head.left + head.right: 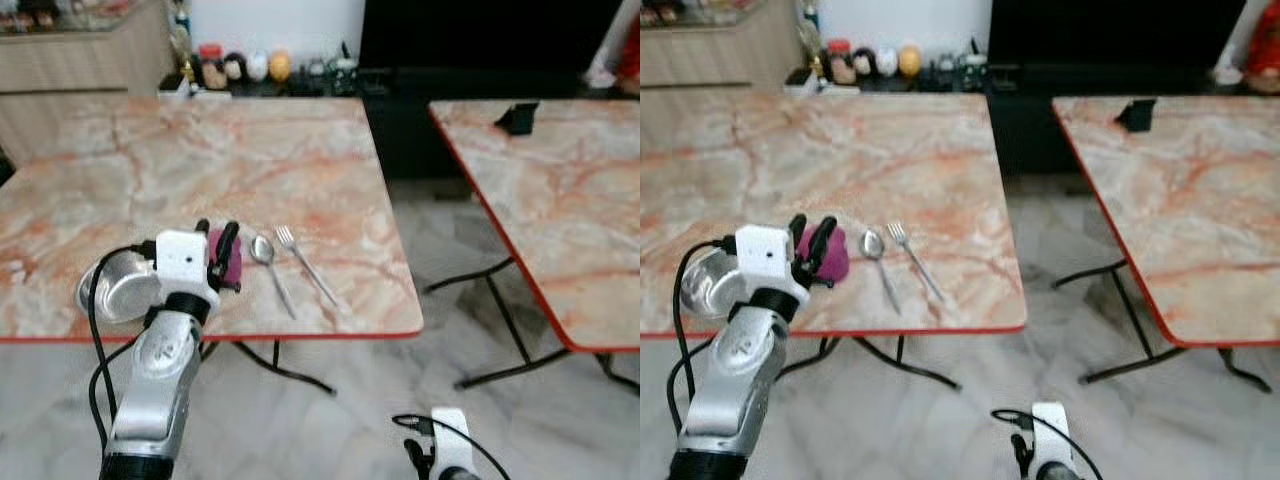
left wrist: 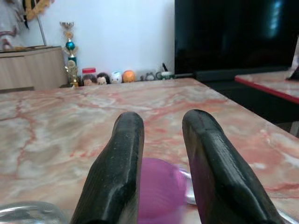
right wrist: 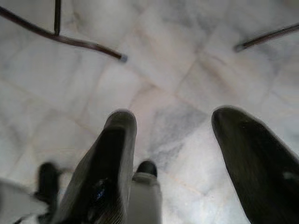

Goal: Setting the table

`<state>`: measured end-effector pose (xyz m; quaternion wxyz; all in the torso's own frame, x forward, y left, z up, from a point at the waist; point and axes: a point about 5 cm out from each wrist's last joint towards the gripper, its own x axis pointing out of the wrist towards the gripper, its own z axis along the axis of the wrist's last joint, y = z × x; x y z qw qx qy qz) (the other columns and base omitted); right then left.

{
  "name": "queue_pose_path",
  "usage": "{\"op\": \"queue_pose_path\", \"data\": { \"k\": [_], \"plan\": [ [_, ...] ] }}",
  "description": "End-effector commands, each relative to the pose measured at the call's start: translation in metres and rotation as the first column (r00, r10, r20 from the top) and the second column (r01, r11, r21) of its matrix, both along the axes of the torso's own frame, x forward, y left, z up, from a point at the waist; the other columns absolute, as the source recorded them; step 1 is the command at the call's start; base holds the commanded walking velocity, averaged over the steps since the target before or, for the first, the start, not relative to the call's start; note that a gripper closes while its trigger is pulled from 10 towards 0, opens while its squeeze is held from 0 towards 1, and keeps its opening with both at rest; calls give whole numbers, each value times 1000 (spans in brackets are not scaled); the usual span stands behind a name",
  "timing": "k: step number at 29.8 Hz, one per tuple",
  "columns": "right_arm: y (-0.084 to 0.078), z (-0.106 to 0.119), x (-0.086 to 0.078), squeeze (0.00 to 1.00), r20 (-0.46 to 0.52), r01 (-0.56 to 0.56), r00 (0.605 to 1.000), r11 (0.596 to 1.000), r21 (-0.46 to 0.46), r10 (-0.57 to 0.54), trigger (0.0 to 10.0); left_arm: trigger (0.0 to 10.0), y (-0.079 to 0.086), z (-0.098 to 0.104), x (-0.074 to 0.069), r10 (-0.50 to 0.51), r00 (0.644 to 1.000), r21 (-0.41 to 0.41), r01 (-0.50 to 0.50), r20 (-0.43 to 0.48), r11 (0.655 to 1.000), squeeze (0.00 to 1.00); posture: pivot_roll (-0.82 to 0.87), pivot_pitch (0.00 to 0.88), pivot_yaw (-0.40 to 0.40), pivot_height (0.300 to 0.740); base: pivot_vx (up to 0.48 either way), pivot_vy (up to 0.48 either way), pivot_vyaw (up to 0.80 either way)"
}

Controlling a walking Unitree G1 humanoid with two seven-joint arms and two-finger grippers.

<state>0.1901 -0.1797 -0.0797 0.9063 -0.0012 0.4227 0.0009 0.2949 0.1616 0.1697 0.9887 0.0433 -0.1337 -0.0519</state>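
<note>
Room: pale marble floor [image 1: 350,420], a low shelf of small figurines [image 1: 245,68] along the far wall, a dark screen beside it.
Tabletop: marbled pink tabletop [image 1: 200,170] with a red edge; most of its far half is bare, and the setting sits near the front edge.
Second tabletop: a matching second tabletop [image 1: 570,200] stands to the right — an open aisle of floor runs between the two.
Left hand: the left hand [image 1: 219,253] reaches over the front edge, fingers [image 2: 124,154] pointing toward the far wall, parted a little and above the purple cup [image 2: 161,189] without visibly clamping it.
Purple cup: small, magenta, between the metal bowl [image 1: 120,285] and the spoon [image 1: 268,262].
Cutlery: spoon and fork [image 1: 305,262] lie side by side, angled, just right of the cup.
Right hand: the right hand [image 3: 175,154] hangs low over the floor, fingers spread wide — nothing held.
</note>
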Motion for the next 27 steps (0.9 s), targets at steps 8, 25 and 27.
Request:
{"op": "queue_pose_path", "data": {
  "k": [8,25,27],
  "plan": [
    [8,0,2,0,5,-14,1000,1000,18,14,10000,10000,11,3,-1,31,999,26,-32,13,999,0,6,0,-40,719,0,380,0],
    [7,0,2,0,3,-11,1000,1000,17,11,10000,10000,8,-3,-1,21,1000,3,-21,-21,1000,0,5,0,-43,719,0,244,0],
    [7,0,2,0,4,-10,1000,1000,17,10,10000,10000,8,-5,-1,22,999,2,-22,-27,1000,0,6,0,-44,719,0,0,0]
  ]
}}
